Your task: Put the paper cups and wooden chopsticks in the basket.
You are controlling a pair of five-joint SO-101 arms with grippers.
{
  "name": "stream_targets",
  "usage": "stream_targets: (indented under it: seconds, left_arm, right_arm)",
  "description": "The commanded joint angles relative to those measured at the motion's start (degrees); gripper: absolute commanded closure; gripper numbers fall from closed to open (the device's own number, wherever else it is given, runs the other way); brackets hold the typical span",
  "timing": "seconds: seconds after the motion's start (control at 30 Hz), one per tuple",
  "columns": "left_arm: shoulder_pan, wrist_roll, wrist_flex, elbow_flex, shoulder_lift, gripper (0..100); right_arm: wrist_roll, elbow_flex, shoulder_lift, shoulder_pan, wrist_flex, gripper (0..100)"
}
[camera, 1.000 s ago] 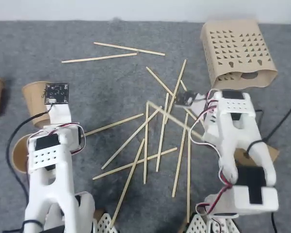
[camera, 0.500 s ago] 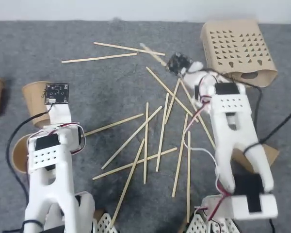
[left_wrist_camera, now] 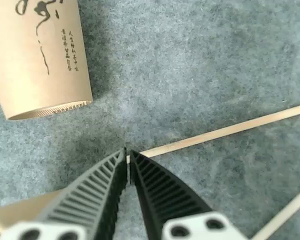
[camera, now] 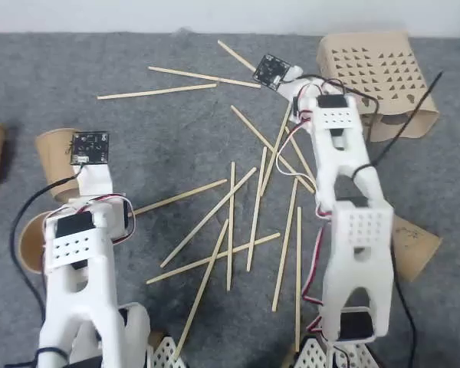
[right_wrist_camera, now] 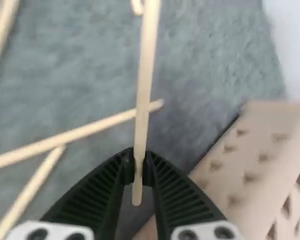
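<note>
right pincer (right_wrist_camera: 138,167), pinching one chopstick (right_wrist_camera: 145,75), has swung over beside the basket (camera: 376,77), drop pending; left pincer (left_wrist_camera: 128,157) pressed together, empty.

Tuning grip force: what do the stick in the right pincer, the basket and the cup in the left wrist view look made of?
Chopstick: pale, matte, uncoated wood or bamboo by its look. Basket: tan matte sheet with punched triangular holes; cardboard or thin plastic, can't tell. Cup: brown matte paper, printed, with a knurled band at one end.
</note>
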Motion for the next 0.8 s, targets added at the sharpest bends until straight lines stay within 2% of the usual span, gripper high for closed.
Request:
stream_targets:
  seconds: [0.0, 0.1, 0.2, 0.33, 0.63, 0.77]
  left_arm:
    - [-0.09, -0.53, -0.53, 0.57, -0.26, 99]
    - [-0.09, -0.53, -0.53, 0.57, -0.26, 99]
    - [-0.09, -0.53, -0.53, 0.57, -0.26, 99]
    - [-0.09, -0.53, -0.53, 0.57, -0.26, 99]
    - [-0.09, -0.53, -0.53, 0.57, -0.26, 99]
    - [-0.09, -0.53, -0.53, 0.57, -0.26, 99]
  right_arm:
    - [5.36, -25.05, 9.01, 0.57, 6.64, 99.1]
    - [8.7, -39.74, 17.19, 1.45, 12.18, 99.1]
    - [12.31, -47.12, 22.99, 2.95, 13.23, 99.1]
    - [15.65, -47.91, 26.33, 5.67, 11.74, 99.1]
    - [16.97, -47.82, 27.74, 8.04, 9.54, 98.7]
    - [16.88, -47.91, 27.74, 7.6, 9.8, 89.0]
